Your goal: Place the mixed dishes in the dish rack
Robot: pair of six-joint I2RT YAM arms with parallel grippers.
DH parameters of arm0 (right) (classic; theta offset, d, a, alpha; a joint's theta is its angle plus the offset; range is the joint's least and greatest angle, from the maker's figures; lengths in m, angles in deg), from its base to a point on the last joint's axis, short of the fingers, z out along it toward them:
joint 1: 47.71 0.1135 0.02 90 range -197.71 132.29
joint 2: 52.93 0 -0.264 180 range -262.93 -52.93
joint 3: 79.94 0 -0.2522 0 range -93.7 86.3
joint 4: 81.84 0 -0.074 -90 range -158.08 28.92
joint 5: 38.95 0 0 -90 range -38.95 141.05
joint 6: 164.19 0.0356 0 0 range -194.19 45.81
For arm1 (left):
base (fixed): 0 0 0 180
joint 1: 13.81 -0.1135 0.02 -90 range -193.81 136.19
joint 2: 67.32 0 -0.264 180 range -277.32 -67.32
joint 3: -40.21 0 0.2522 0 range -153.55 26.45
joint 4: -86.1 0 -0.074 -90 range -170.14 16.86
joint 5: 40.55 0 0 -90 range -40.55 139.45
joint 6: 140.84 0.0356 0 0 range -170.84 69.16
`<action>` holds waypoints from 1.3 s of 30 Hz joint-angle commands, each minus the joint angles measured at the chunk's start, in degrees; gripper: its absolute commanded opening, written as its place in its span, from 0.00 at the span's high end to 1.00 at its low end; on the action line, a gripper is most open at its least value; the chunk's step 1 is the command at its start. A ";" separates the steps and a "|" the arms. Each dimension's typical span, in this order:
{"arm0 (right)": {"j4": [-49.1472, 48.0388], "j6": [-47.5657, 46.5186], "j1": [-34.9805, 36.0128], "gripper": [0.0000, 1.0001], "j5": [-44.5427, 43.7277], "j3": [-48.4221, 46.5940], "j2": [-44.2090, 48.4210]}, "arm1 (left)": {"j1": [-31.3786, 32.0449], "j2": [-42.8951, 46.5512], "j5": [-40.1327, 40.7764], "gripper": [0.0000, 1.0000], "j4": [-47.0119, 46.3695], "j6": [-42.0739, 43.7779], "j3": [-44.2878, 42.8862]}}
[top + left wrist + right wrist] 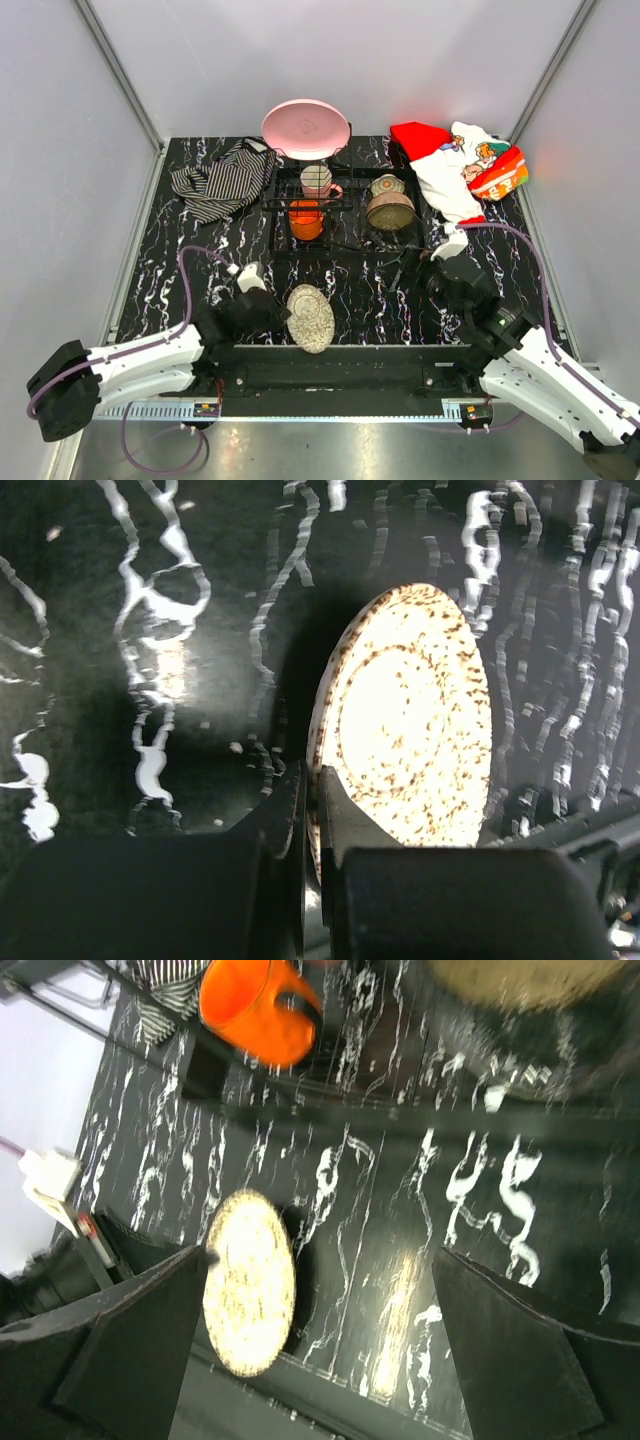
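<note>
While the tan-gold patterned plate (311, 318) stands tilted on edge near the arm bases, well short of the dish rack (278, 203), the left gripper (284, 312) is clamped on its rim, so the grasp looks made and handing it to the right gripper comes next; the right gripper (432, 266) hangs wide apart, empty.

Tilted tan-gold patterned plate (311, 318), well apart from dish rack (340, 204)

Glossy speckled ceramic plate (410, 720), thin-wire rack (320, 200)
</note>
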 commanded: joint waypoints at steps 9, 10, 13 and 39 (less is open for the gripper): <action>-8.61 16.26 0.52 0.00 18.96 8.96 1.06 | 1.26 2.39 -5.77 1.00 -1.22 4.78 -12.89; -10.97 17.31 0.61 0.00 19.68 10.10 0.36 | 1.26 2.21 -6.20 1.00 -1.31 4.87 -13.33; -13.10 17.67 0.87 0.02 21.18 10.90 -2.01 | 1.52 1.51 -7.00 1.00 -2.28 5.13 -14.29; -34.37 23.38 5.18 0.54 26.71 14.68 -15.64 | 2.49 1.24 -7.26 1.00 -3.07 5.84 -17.99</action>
